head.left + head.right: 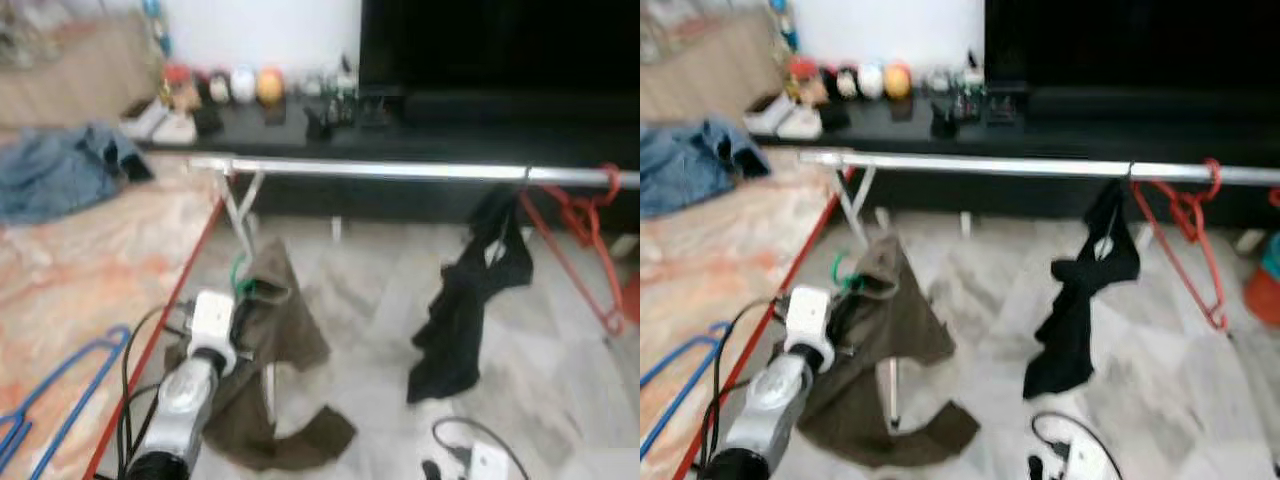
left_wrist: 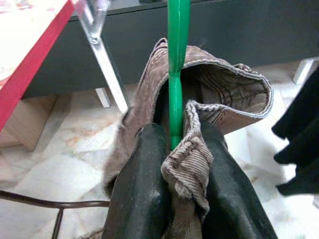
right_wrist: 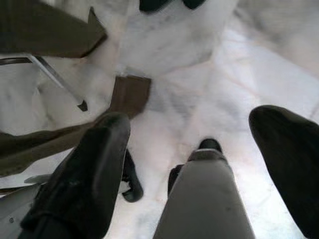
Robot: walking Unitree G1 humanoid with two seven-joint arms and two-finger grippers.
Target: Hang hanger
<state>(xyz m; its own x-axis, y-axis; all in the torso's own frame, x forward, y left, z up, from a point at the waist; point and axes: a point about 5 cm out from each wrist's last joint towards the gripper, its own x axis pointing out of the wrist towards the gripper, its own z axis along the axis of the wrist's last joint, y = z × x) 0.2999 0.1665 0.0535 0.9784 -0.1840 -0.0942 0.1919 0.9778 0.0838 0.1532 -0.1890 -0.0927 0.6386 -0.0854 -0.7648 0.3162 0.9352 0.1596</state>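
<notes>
Two black fingers (image 2: 144, 194) of the left gripper (image 2: 172, 164) are squeezed tight on a green hanger (image 2: 175, 59). Brown pants (image 1: 270, 350) hang on the hanger, and some of the cloth is pinched between the fingers too. The left gripper is held up low and in front of the robot, below a long silver rail (image 1: 400, 171). The hanger's hook pokes up just above the pants and is not on the rail. It is below the rail's left end, near the rail's slanted leg (image 1: 240, 215).

Farther right on the rail hangs a black cloth (image 1: 465, 300). Beside it, at the right end, are red hangers (image 1: 575, 225), hooked over the rail.

The right gripper (image 3: 194, 144) is down low, pointing at the white marble floor (image 3: 199, 74). Its fingers are wide apart and hold nothing. A bit of the brown pants lies on the floor in front of it.

On the left is a table (image 1: 90, 260) with an orange and white top and a red edge. Blue jeans (image 1: 60, 170) lie on it, and a blue hanger (image 1: 60, 390) lies on it nearer the robot. Behind the rail is a dark shelf (image 1: 420, 140) with small toys (image 1: 230, 85) on it
</notes>
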